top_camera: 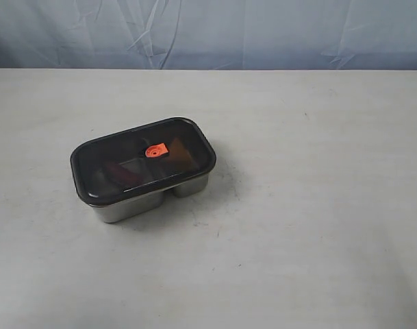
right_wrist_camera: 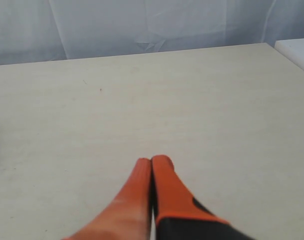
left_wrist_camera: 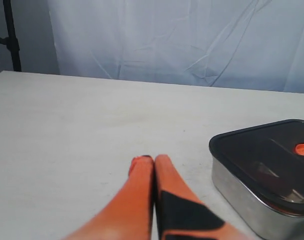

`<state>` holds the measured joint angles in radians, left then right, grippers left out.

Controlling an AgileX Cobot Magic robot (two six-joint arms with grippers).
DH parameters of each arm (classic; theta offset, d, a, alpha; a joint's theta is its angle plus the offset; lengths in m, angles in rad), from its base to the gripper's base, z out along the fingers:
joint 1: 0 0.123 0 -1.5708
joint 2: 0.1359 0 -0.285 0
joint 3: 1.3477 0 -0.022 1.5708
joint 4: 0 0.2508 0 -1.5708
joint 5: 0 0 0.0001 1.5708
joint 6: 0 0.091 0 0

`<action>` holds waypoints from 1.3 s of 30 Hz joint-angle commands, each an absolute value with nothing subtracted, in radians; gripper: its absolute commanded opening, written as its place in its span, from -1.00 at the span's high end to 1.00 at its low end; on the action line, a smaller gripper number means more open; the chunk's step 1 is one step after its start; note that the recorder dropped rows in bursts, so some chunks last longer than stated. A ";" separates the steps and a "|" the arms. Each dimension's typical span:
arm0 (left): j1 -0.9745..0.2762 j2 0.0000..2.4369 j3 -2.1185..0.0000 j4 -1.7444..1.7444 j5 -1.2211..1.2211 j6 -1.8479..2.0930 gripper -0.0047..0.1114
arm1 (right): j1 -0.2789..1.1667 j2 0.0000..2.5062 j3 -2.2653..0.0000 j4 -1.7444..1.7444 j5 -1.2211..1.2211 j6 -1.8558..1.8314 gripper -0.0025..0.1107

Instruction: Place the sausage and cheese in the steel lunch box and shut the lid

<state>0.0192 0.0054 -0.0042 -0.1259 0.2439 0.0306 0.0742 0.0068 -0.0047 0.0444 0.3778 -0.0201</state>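
The steel lunch box (top_camera: 129, 205) stands on the table left of centre, with the smoky dark lid (top_camera: 126, 154) lying flat on top of it and its orange valve tab (top_camera: 155, 151) in the middle. Through the lid a reddish sausage shape (top_camera: 119, 173) and an orange cheese shape (top_camera: 179, 154) show dimly. The box (left_wrist_camera: 246, 197) and lid (left_wrist_camera: 264, 152) also appear in the left wrist view, beside my left gripper (left_wrist_camera: 153, 159), which is shut and empty. My right gripper (right_wrist_camera: 152, 160) is shut over bare table. Neither gripper shows in the exterior view.
A pale table (top_camera: 311, 205) spreads around the box, with a wrinkled light-blue backdrop (top_camera: 208, 31) behind its far edge. A dark stand (left_wrist_camera: 11, 35) rises at the back in the left wrist view. A white object's corner (right_wrist_camera: 296, 50) sits at the table's edge in the right wrist view.
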 commanded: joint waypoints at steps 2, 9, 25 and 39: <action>0.011 0.000 0.000 -0.016 0.223 0.026 0.92 | 0.070 0.000 0.000 0.039 0.370 -0.019 0.96; -0.017 0.000 0.000 0.000 0.223 0.028 0.92 | 0.070 0.000 0.000 0.039 0.370 -0.019 0.96; -0.016 0.000 0.000 0.029 0.223 0.028 0.92 | 0.070 0.000 0.000 0.037 0.366 -0.019 0.96; -0.016 0.000 0.000 0.029 0.223 0.028 0.92 | 0.070 0.000 0.000 0.037 0.366 -0.019 0.96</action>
<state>-0.0110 0.0054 -0.0042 0.0248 0.2307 0.0306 0.0742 0.0068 -0.0047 0.0444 0.3778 -0.0201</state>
